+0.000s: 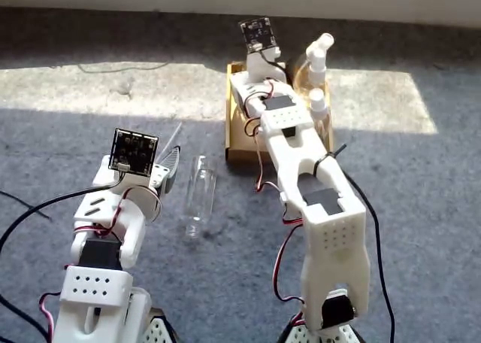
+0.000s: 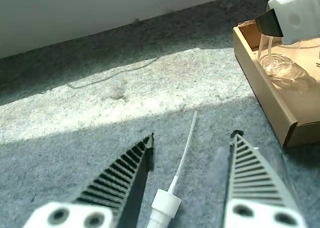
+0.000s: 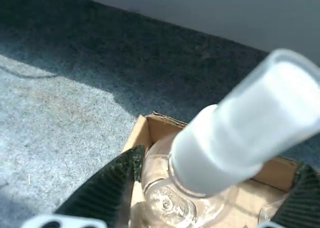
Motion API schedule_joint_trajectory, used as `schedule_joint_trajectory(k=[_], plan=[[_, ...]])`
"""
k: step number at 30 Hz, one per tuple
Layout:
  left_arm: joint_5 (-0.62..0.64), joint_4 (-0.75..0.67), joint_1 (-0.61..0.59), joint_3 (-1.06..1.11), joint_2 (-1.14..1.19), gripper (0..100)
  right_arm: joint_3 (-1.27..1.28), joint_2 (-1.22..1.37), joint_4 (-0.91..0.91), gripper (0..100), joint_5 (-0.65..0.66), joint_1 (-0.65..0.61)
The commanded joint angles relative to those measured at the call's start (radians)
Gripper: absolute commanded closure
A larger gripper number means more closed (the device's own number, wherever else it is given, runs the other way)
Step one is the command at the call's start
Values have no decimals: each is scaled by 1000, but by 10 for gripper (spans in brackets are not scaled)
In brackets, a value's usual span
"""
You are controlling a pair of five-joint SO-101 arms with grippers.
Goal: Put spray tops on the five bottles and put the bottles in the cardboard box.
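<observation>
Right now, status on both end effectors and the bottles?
Left end effector open, straddling loose spray top on carpet. Right end effector over box, around capped bottle. One uncapped bottle lying nearby.

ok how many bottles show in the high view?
4. One uncapped bottle lies on the carpet between the arms; three capped bottles stand in the cardboard box. The arm over the box may hide more.

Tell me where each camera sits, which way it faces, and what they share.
High view: above, behind the arms, looking down on carpet, cardboard box and a lying bottle; both arms show.
Left wrist view: on the left arm, facing a spray top on the carpet; open left gripper shows.
Right wrist view: on the right arm, facing a capped bottle in the box; open right gripper shows.
Shared: all three show the box.
</observation>
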Motion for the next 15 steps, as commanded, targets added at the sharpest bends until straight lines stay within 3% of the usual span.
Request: schedule_joint_trajectory(k=[1,15], plan=[[-5,-21,22,-5,-8,770,-21,-22,-21,613,9,2],[-8,-26,31,10,-8,770,-119,-24,-15,612,11,2]])
